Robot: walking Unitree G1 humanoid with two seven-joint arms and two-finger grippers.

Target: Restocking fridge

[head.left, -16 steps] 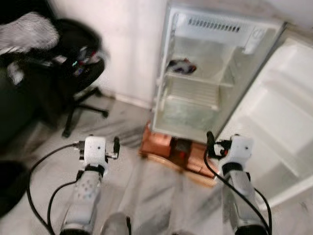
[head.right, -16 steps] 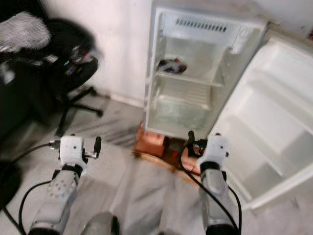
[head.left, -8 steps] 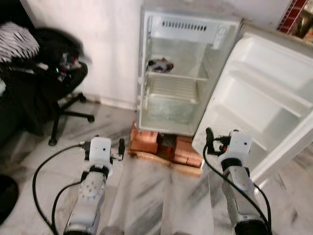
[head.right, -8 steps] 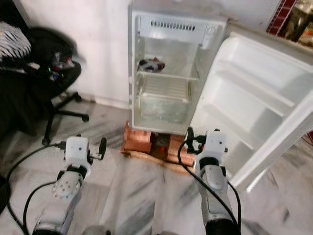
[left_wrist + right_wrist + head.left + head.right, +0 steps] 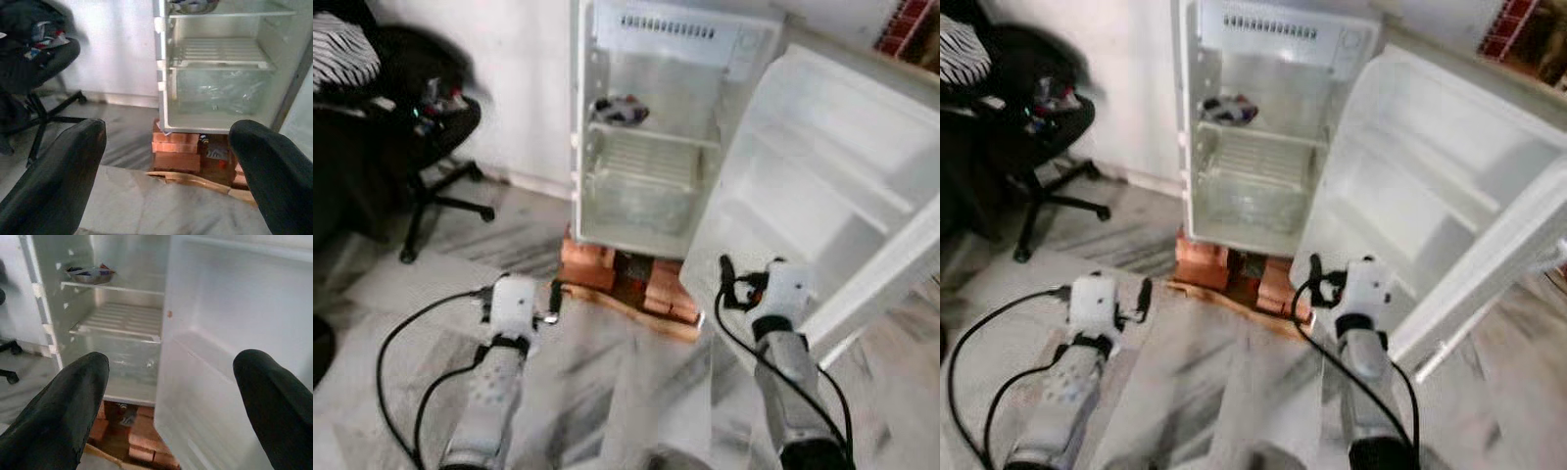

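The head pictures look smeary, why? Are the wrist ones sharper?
Both eye views are blurred, likely from the camera moving: the chair and floor streak. The left wrist view is crisper, showing the bricks under the fridge; the right wrist view is soft and pale, its bowl hazy.

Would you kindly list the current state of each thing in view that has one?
fridge: open, raised on bricks
fridge door: swung wide, shelves bare
bowl: on the upper shelf, holding something
crisper drawer: pushed in
left gripper: open, holding nothing
right gripper: open, holding nothing
office chair: piled with things
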